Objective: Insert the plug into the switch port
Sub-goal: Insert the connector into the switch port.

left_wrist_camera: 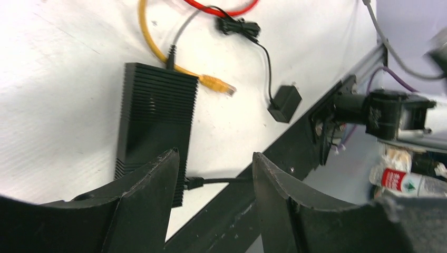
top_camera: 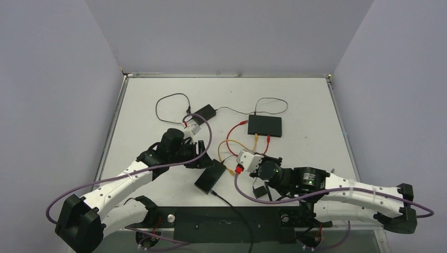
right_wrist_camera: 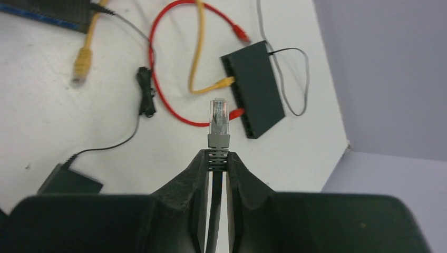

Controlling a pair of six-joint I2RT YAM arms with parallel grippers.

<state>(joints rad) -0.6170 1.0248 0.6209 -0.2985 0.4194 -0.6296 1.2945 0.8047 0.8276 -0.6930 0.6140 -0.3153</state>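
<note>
The plug [right_wrist_camera: 219,118] is clear with a grey ribbed boot, and my right gripper [right_wrist_camera: 219,154] is shut on that boot. It points toward the black switch [right_wrist_camera: 258,89], still short of its port face. A yellow plug [right_wrist_camera: 224,81] and a red plug [right_wrist_camera: 237,112] sit in the switch's ports. In the top view the switch [top_camera: 265,125] lies at mid-right and the right wrist [top_camera: 253,161] is in front of it. My left gripper [left_wrist_camera: 215,155] is open with nothing between its fingers, hovering over a black ribbed box [left_wrist_camera: 155,113].
A loose yellow plug [left_wrist_camera: 216,84] lies beside the ribbed box [top_camera: 211,176]. Near the front rail [top_camera: 226,221] sits a small black adapter [top_camera: 259,191]. Red and yellow cables loop between the arms and the switch. Another black adapter [top_camera: 203,112] rests at the back left.
</note>
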